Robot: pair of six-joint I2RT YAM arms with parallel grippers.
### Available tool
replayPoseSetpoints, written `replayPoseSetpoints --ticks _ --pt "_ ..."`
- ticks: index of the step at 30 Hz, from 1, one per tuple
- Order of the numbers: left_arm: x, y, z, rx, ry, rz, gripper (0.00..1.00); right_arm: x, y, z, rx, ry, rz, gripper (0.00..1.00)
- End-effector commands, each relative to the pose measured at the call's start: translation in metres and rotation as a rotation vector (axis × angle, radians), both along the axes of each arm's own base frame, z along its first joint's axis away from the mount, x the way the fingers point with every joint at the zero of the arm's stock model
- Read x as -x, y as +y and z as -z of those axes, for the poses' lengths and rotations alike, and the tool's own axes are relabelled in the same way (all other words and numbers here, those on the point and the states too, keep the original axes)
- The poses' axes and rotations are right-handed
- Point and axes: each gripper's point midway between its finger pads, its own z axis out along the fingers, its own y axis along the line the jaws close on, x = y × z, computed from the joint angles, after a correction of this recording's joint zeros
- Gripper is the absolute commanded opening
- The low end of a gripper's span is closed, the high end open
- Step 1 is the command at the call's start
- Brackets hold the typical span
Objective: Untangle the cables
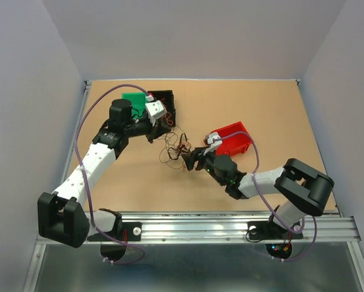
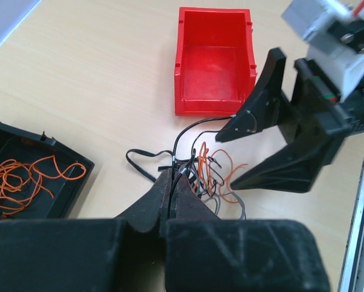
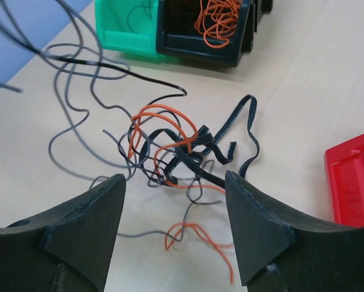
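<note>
The cables point(image 3: 182, 146) lie knotted on the bench point(image 1: 279, 109) near the red bin point(image 1: 233, 139). The left gripper point(image 2: 171, 179) has its fingers point(image 2: 151, 207) clenched on black strands. The right gripper point(image 3: 174, 179) hangs released over the knot. It should pinch a single orange loop, then draw it gently toward the red bin.

Cables point(image 1: 175, 146), top view: strands too small to separate.
Cables, right wrist view: upper-left strands blurred, cut off at edge.
Red bin point(image 3: 352, 182): cut off at right edge.
Green bin point(image 3: 124, 33): partly hidden behind black bin point(image 3: 188, 48).
Left fingers point(image 2: 154, 210): lower tangle hidden behind.
</note>
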Motion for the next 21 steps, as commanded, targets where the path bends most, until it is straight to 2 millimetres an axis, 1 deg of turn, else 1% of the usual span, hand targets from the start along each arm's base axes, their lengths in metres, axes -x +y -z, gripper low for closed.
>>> replayPoseSetpoints --ticks 1,4,6,8,11,14,15,19,21 --pt "0.001 -0.001 -0.010 0.029 -0.033 0.017 0.00 0.016 -0.008 -0.035 -0.069 -0.073 -0.044 0.77" --pt "0.000 -0.002 -0.006 0.023 -0.028 0.021 0.00 0.024 -0.020 -0.041 -0.077 -0.090 -0.046 0.79" --pt "0.003 -0.004 -0.005 0.024 -0.025 0.045 0.00 0.025 -0.027 -0.040 -0.070 -0.089 -0.031 0.78" --pt "0.005 -0.004 -0.005 0.024 -0.024 0.058 0.00 0.024 -0.029 -0.039 -0.064 -0.089 -0.017 0.75" --pt "0.007 -0.005 -0.005 0.025 -0.020 0.068 0.00 0.021 -0.026 -0.032 -0.037 -0.085 -0.020 0.72" --pt "0.009 -0.006 -0.004 0.027 -0.013 0.084 0.00 0.016 -0.021 -0.032 -0.022 -0.094 -0.022 0.71" --pt "0.010 -0.006 -0.004 0.026 -0.012 0.090 0.00 0.015 -0.020 -0.029 -0.011 -0.091 -0.020 0.71" --pt "0.011 -0.007 -0.003 0.024 -0.008 0.106 0.00 0.009 -0.012 -0.031 0.005 -0.115 -0.030 0.71" --pt "0.012 -0.008 -0.001 0.021 -0.001 0.111 0.00 0.005 -0.010 -0.037 -0.004 -0.124 -0.023 0.72"
